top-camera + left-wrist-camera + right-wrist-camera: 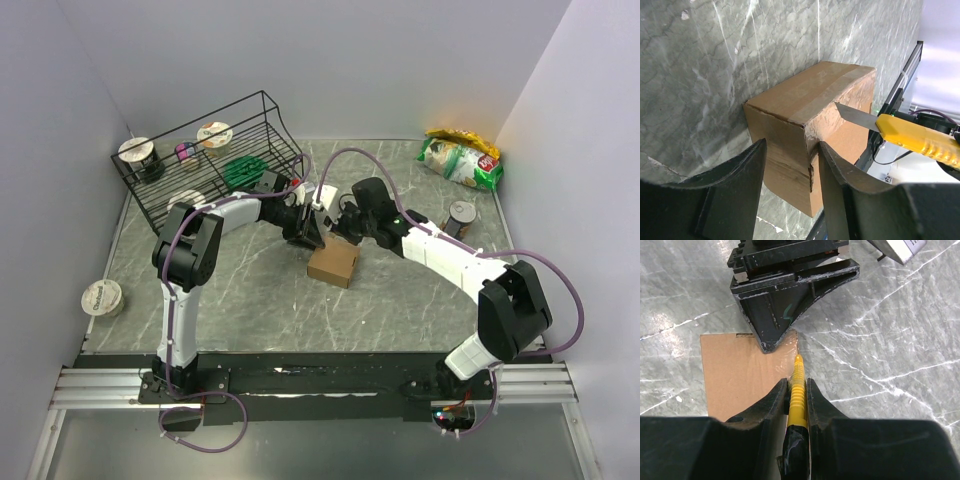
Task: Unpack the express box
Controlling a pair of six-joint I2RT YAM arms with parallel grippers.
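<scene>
1. While you look at the overhead view, find the express box mid-table, on the grey marbled tabletop between the two arms and just in front of both grippers.
2. You can see in the left wrist view that it is closed. A strip of clear tape runs along its top and wrinkles over the near upper edge.
3. Your right gripper is pressed together on the yellow utility knife, the handle pinched between the two fingers with the blade end pointing at the box.
4. Seen from the left wrist, the bare blade has its tip at the box's taped upper edge.
5. Your left gripper has its fingers spread, with a vertical corner of the box between them. You cannot tell from these views whether the pads are squeezing the cardboard or only straddling it.
6. From the right wrist view, one left finger's tip sits at the far edge of the box top, just beside the knife.
7. Farther out, a black wire rack stands at the back left with lidded cups in it.
8. A green snack bag lies at the back right, a small can stands near the right arm, and one lidded cup sits at the left edge.
</scene>
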